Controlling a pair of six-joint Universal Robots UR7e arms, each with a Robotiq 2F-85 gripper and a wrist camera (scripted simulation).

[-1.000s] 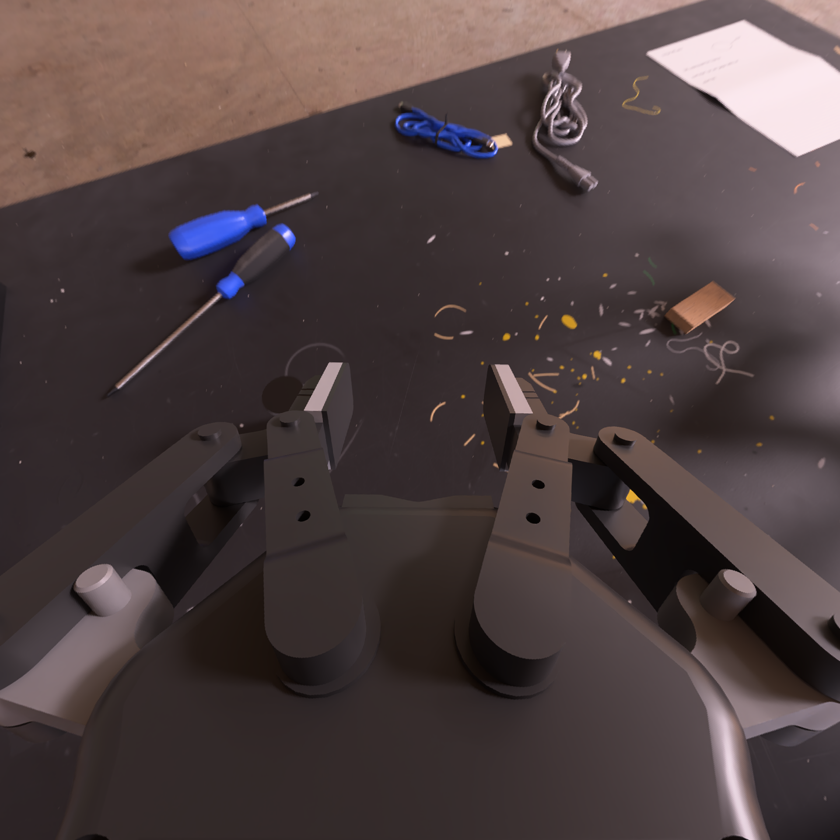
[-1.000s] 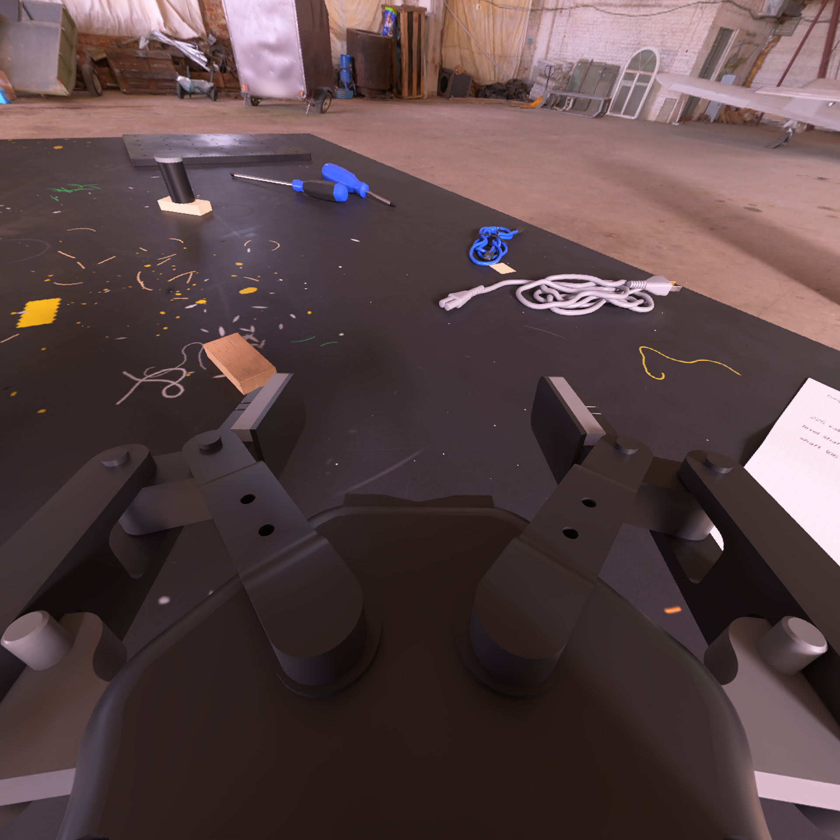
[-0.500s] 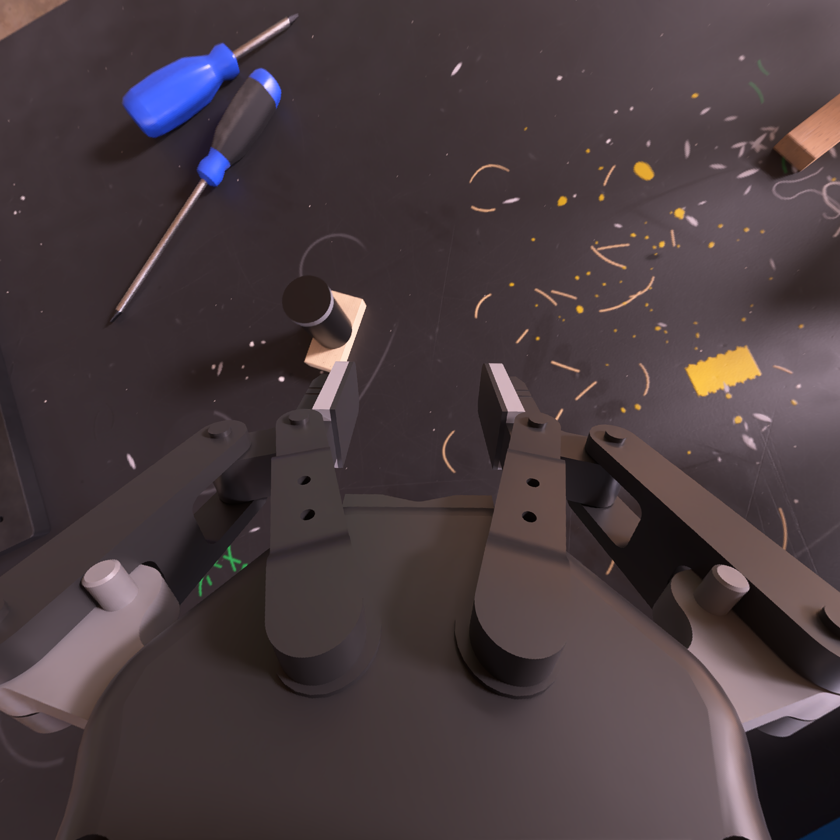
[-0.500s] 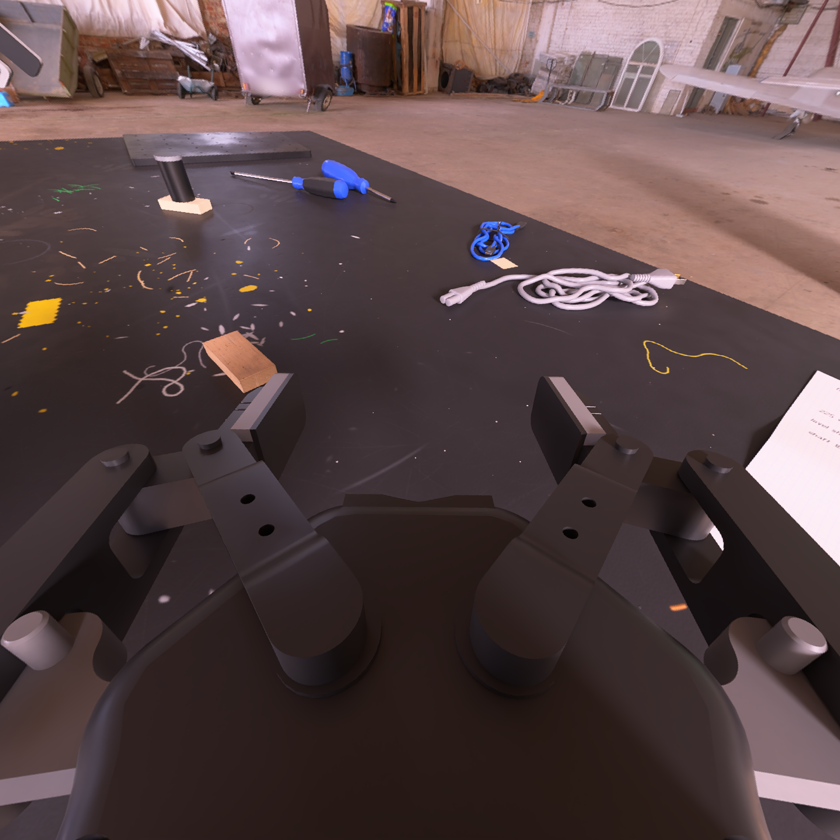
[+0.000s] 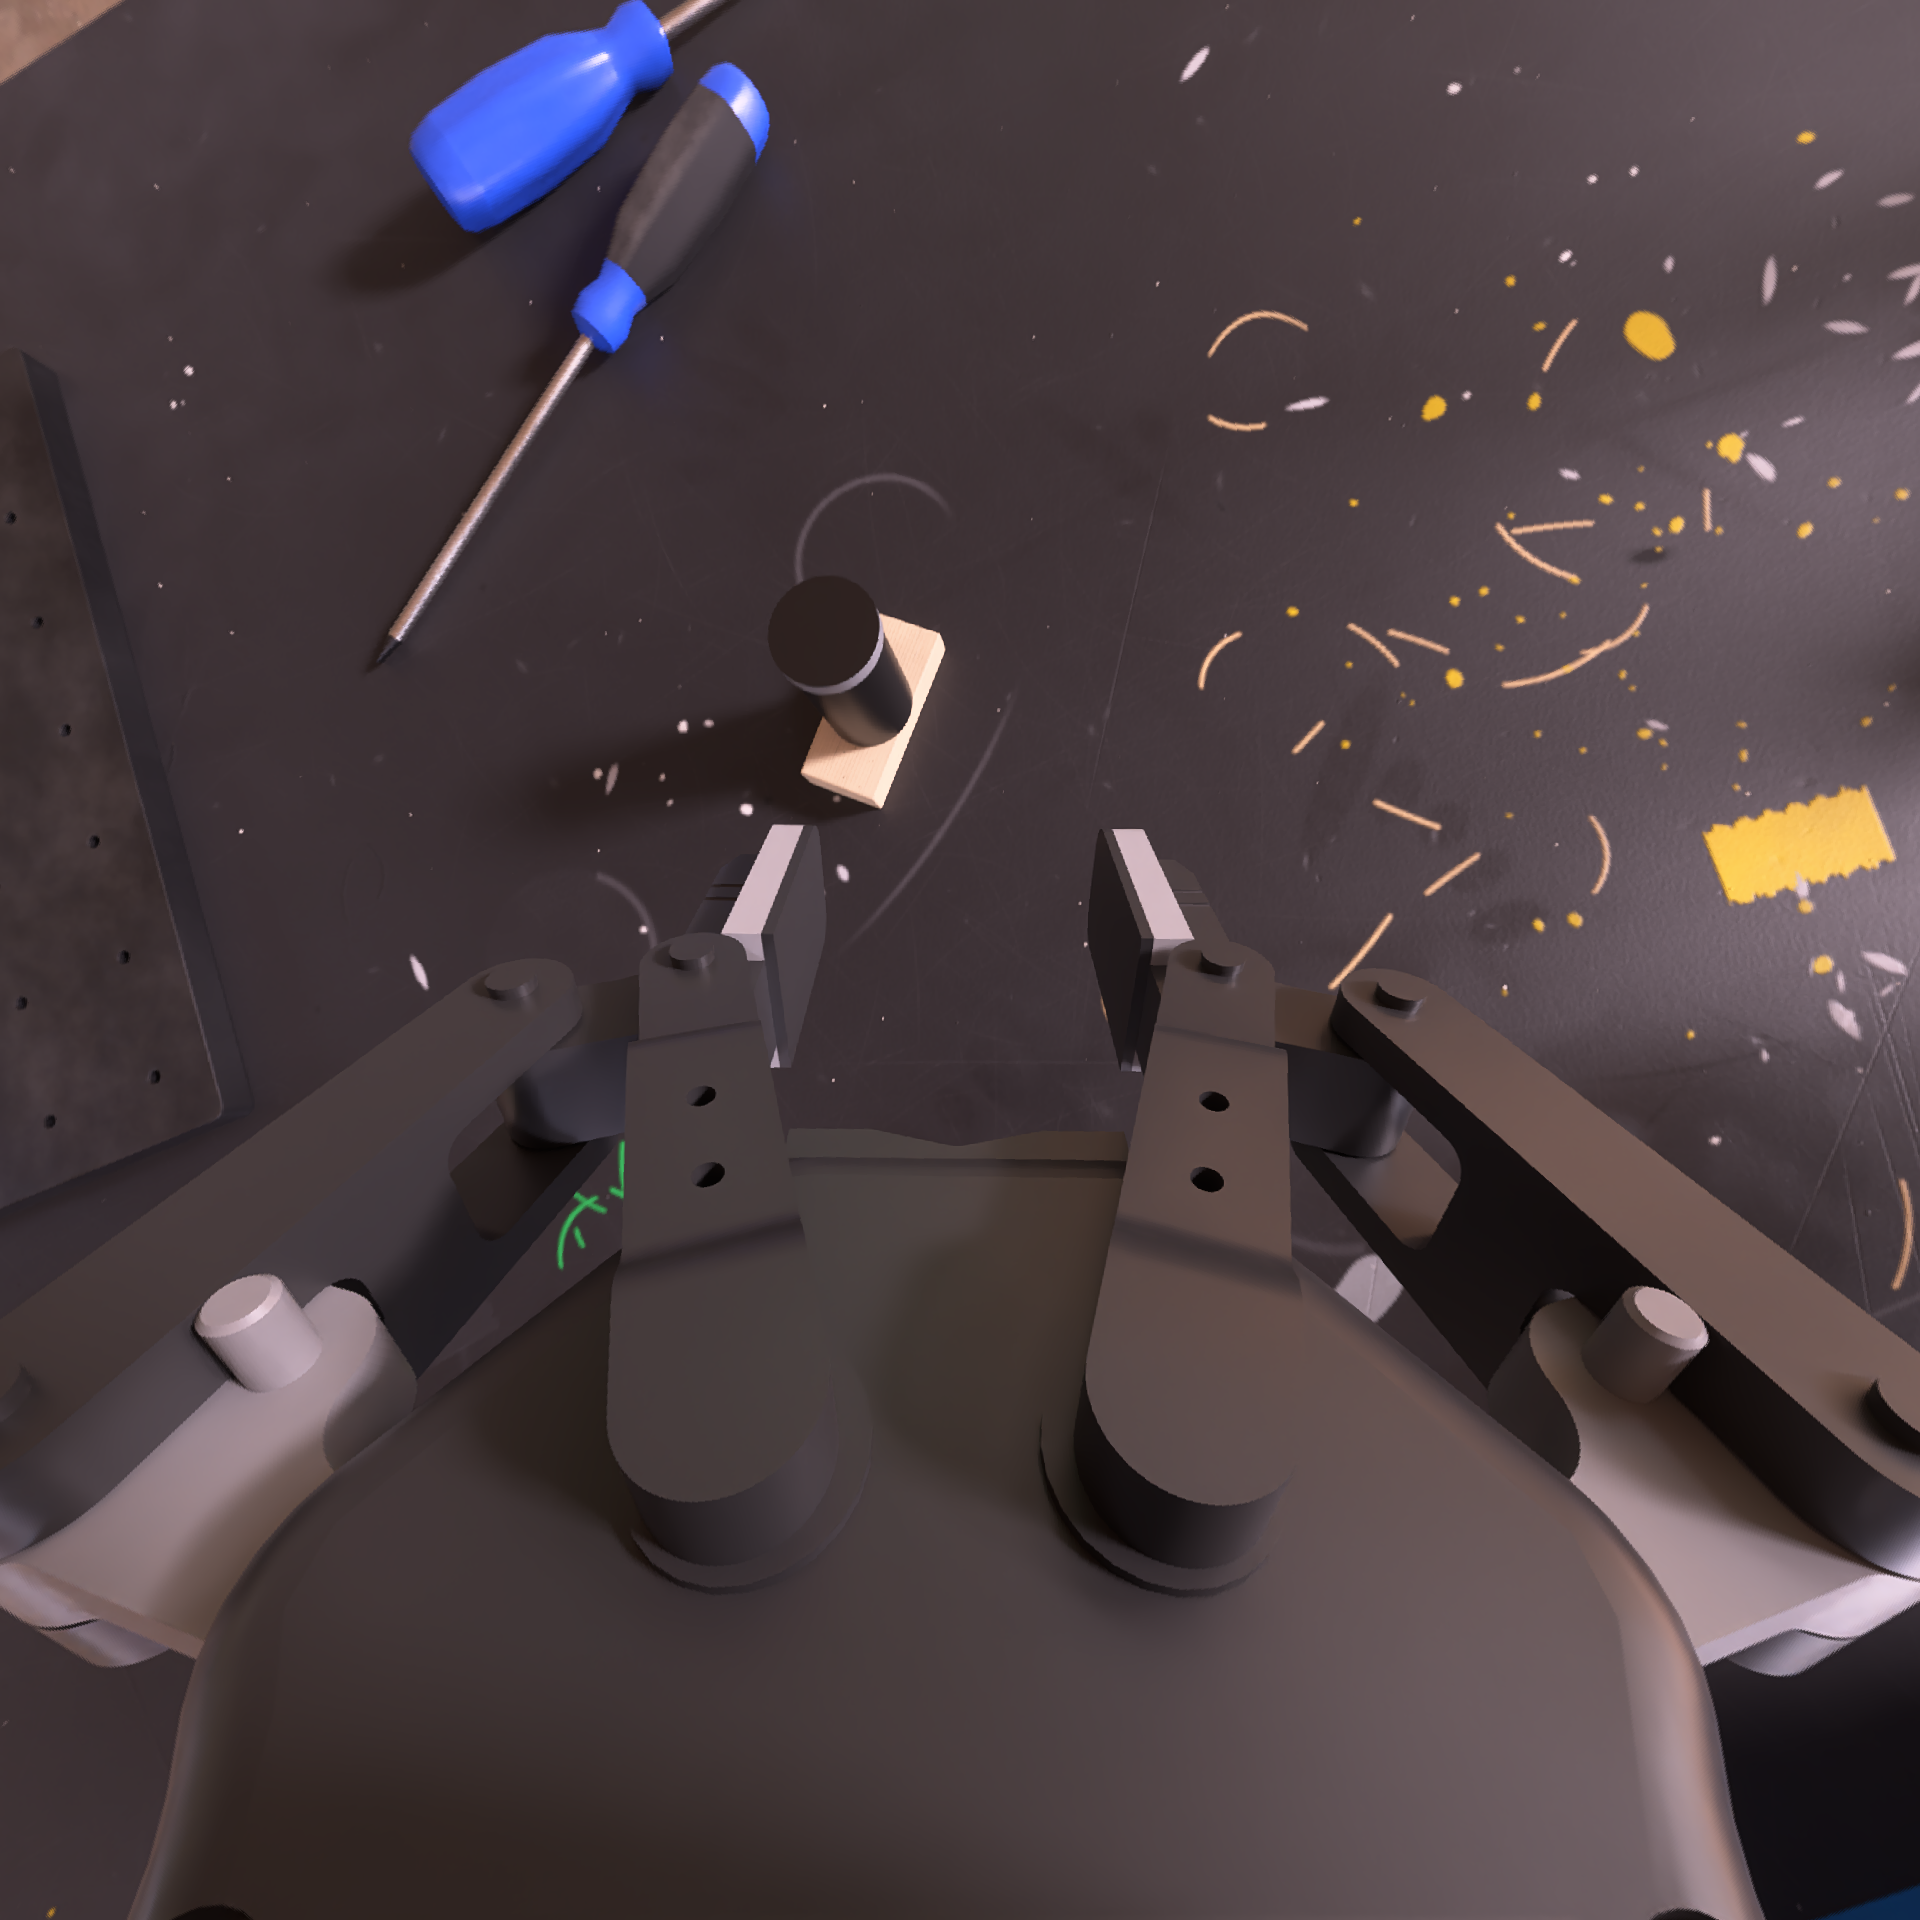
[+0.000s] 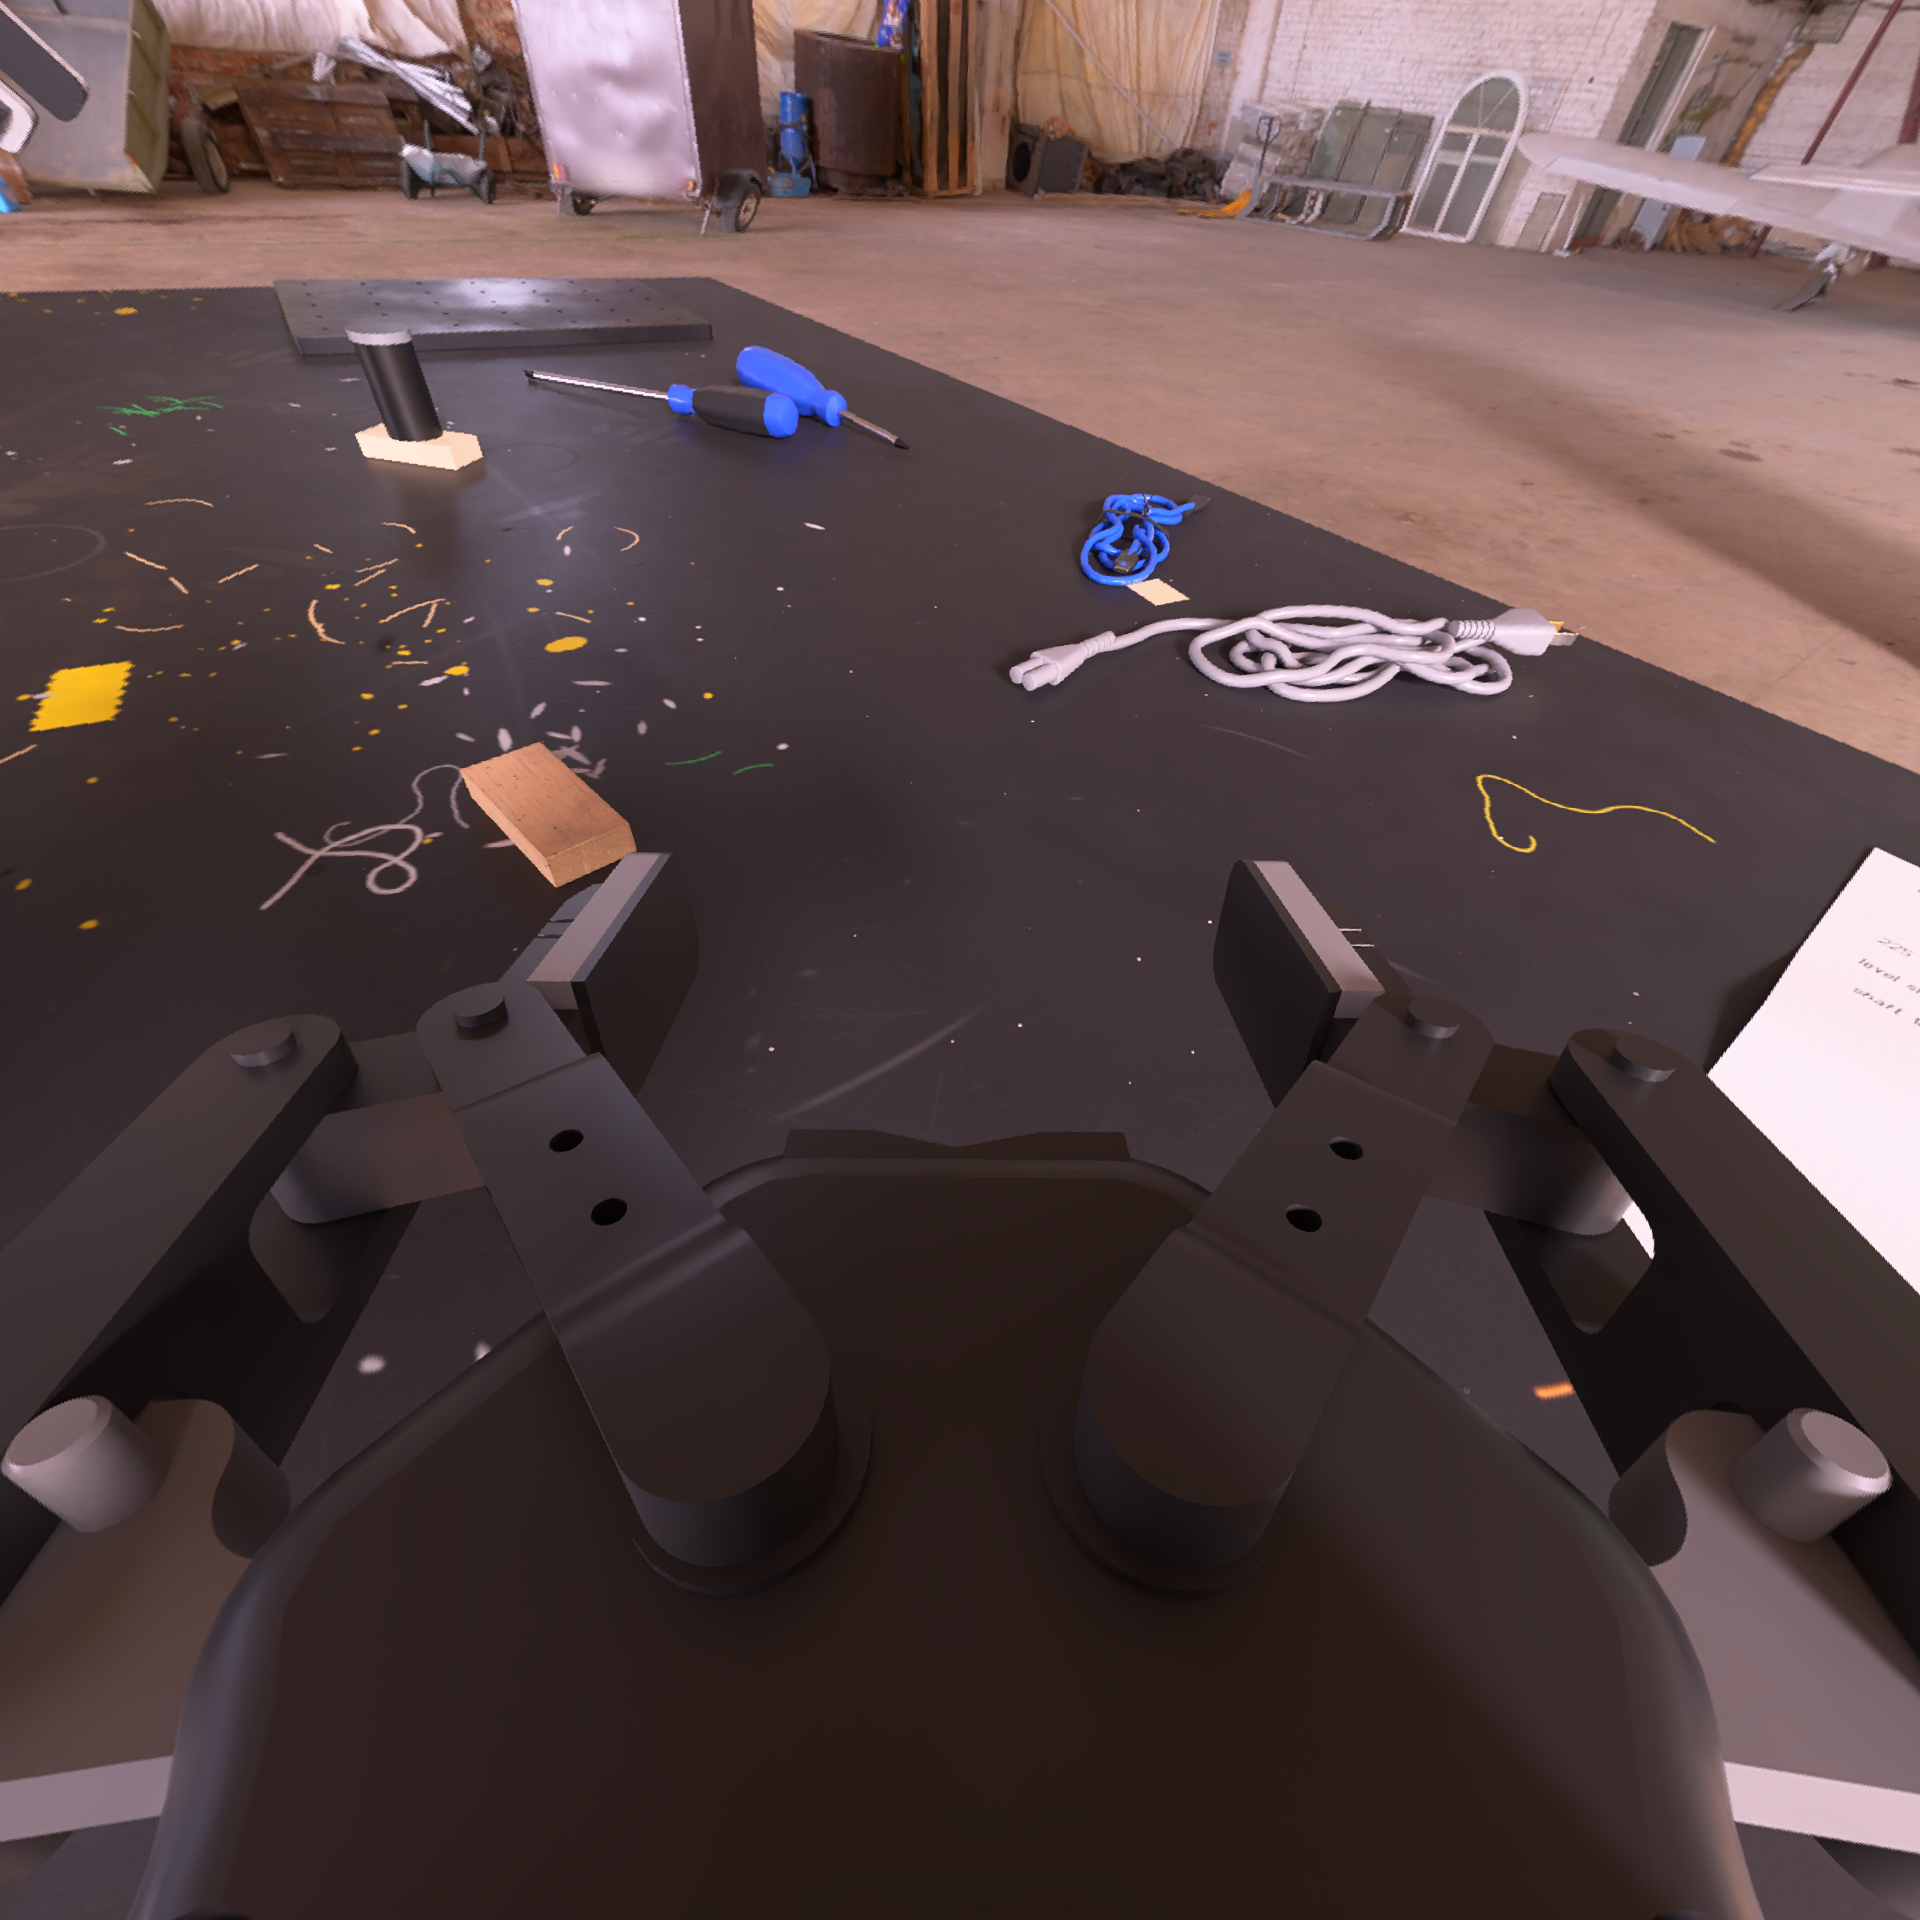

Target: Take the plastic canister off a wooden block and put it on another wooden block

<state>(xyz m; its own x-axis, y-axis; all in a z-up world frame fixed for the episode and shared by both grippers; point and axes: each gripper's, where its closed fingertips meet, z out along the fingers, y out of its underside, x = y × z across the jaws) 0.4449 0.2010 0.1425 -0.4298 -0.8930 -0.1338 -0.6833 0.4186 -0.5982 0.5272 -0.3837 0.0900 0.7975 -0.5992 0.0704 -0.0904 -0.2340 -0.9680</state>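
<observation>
Everywhere, speckled black tabletop (image 6: pixel 935 665)

One black plastic canister (image 5: pixel 844 665) stands on the tabletop (image 6: pixel 935 727). There are two wooden blocks: a pale one (image 5: pixel 875 727) beneath the canister and a browner one (image 6: pixel 548 812) lying bare. Two blue-handled screwdrivers (image 5: pixel 665 223) lie together. There are two coiled cables, one blue (image 6: pixel 1132 537), one grey (image 6: pixel 1340 652). One perforated dark plate (image 6: pixel 488 312) and one white paper sheet (image 6: pixel 1839 1049) complete the count.

Both the left gripper (image 5: pixel 951 935) and the right gripper (image 6: pixel 940 956) are matte dark grey — rounded housings, twin screw holes per finger, pale grey pins (paler pad backing strips).
</observation>
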